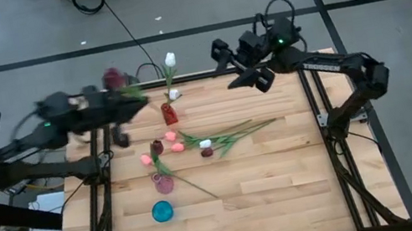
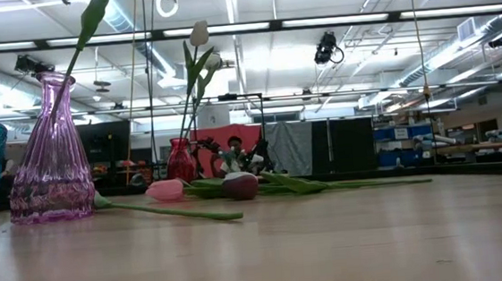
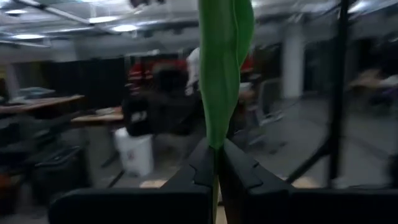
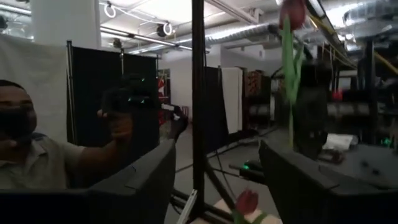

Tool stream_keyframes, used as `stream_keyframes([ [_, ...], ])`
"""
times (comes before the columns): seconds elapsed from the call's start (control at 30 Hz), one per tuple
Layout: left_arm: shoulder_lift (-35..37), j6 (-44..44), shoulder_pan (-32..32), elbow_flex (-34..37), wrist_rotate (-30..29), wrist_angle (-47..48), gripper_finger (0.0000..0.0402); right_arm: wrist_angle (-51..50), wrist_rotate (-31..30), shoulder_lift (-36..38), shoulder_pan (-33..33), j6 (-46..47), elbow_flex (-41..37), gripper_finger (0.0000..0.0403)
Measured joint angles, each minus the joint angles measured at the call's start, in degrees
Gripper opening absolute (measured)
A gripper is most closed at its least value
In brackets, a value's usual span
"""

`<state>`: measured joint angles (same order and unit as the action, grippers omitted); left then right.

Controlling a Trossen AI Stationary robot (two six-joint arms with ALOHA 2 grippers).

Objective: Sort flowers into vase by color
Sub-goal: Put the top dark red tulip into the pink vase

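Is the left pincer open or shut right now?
Shut on a flower: in the left wrist view the left pincer has its fingers pressed against a green stem.

Bright ceiling strip lights, motion-blurred left arm

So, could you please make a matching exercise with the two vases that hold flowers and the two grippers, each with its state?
1. red vase
2. pink vase
3. left gripper
4. right gripper

A. open, holding nothing
B. white tulips inside
C. shut on a green leaf
D. single stem inside

Pairs: 1-B, 2-D, 3-C, 4-A
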<state>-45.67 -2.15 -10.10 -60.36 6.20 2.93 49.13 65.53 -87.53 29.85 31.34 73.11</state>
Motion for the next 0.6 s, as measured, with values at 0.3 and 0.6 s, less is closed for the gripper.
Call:
stream_keyframes([
  [0.3,10.31,8.81,0.06,-0.02,16.47,15.78,0.0014,-0.64,-9.6,11.56,0.24,-6.63,-20.52,0.0233],
  [0.6,12.48,7.22,0.06,0.04,17.85,17.99,0.0015,-2.12,-18.18,17.04,0.24,-12.5,-31.05,0.0233],
])
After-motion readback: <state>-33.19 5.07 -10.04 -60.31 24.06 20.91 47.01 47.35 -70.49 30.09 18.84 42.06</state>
